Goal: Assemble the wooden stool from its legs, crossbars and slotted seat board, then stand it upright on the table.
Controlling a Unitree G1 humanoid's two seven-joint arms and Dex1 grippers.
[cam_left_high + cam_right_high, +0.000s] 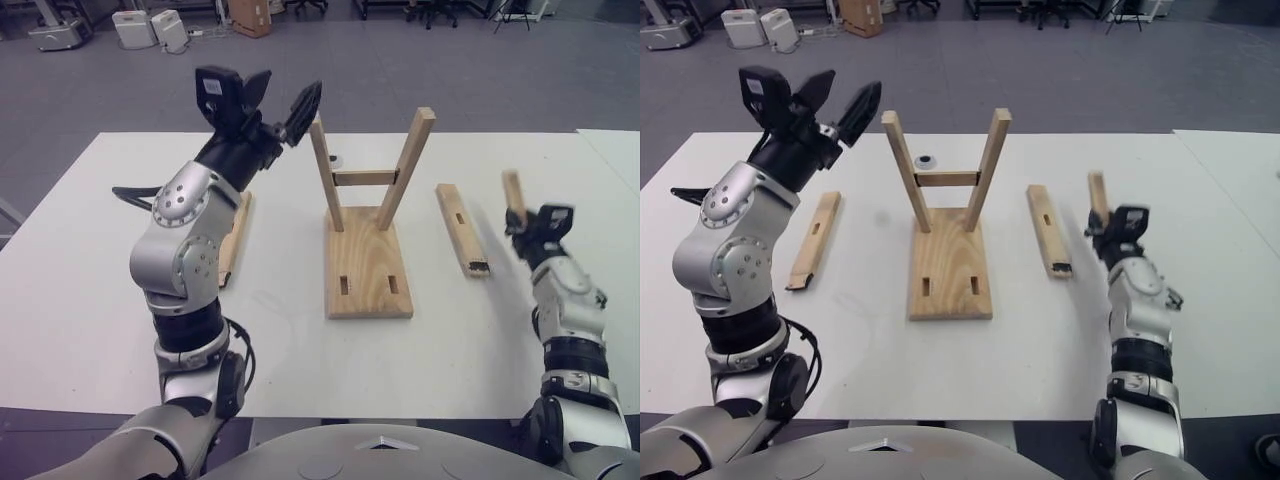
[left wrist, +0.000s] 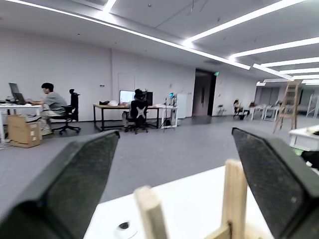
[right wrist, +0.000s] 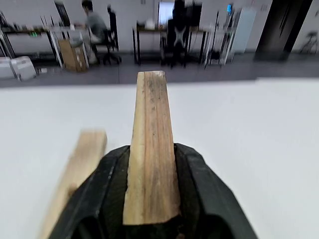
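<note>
The slotted seat board (image 1: 368, 270) is lying flat at the middle of the table (image 1: 80, 300). Two legs (image 1: 326, 175) are standing in its far slots and splaying apart toward their tops, with a crossbar (image 1: 365, 178) bridging them. The near pair of slots (image 1: 344, 285) is sitting empty. One loose leg (image 1: 461, 228) is lying just right of the board and another (image 1: 815, 240) on its left, near the left arm. The right gripper (image 1: 520, 222) is clamping a short wooden piece (image 3: 151, 144) roughly level by its near end, over the table's right side. The left gripper (image 1: 280, 100) is hovering with fingers spread wide beside the top of the left standing leg, touching nothing. The wood looks stiff, light and dry, so it is probably easy to pinch. The joints seem only push-fitted, so a knock could be tipping the frame out. Each loose leg is best taken near its middle, away from the end that seats. Bare tabletop is lying open in front of the board, though the right edge is running close to the right arm.
</note>
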